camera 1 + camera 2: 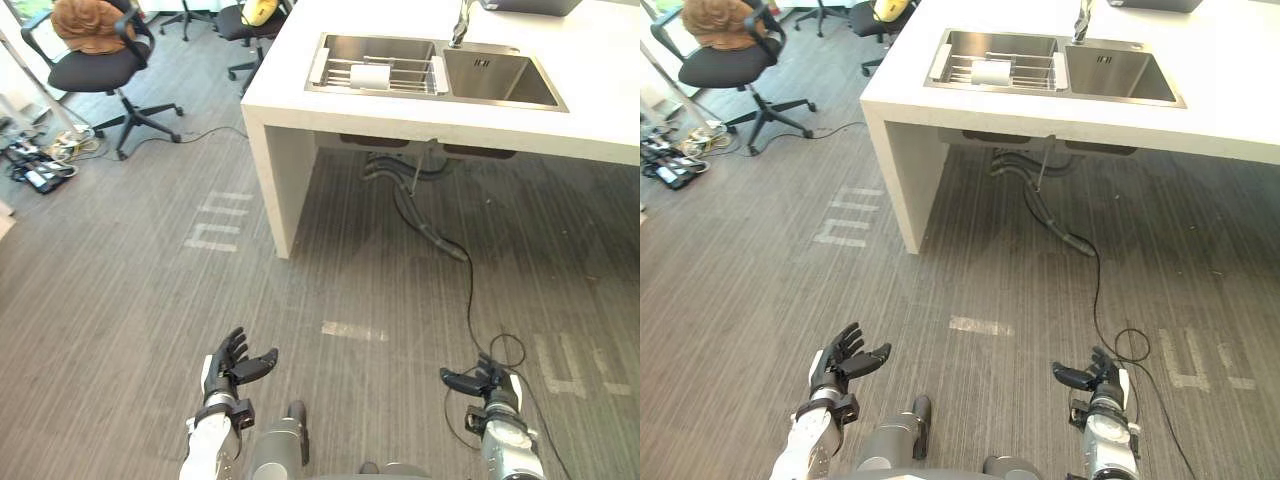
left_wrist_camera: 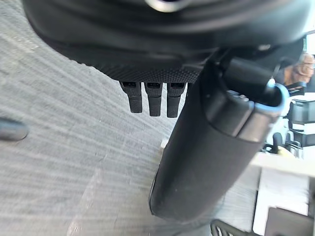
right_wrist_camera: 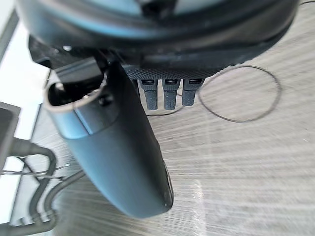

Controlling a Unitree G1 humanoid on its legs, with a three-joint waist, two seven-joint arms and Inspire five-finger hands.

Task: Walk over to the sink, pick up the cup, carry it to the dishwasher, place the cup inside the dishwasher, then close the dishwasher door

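A white cup [image 1: 369, 77] lies on its side on a wire rack in the left basin of the steel sink [image 1: 500, 78], which is set into a white counter [image 1: 420, 110] far ahead. My left hand [image 1: 228, 366] hangs low over the grey floor at the lower left, fingers straight and holding nothing. At the lower right my right hand [image 1: 488, 385] is likewise open and empty. Both hands are well short of the counter. In the wrist views each hand's fingers [image 2: 153, 98] [image 3: 170, 92] point straight out over the floor.
A faucet [image 1: 460, 25] stands behind the sink. Pipes and a hose [image 1: 420, 205] hang under the counter and trail onto the floor. A black office chair [image 1: 95, 65] with a brown cushion stands at the far left, beside cables and power strips [image 1: 40, 165]. White tape marks [image 1: 215, 225] lie on the floor.
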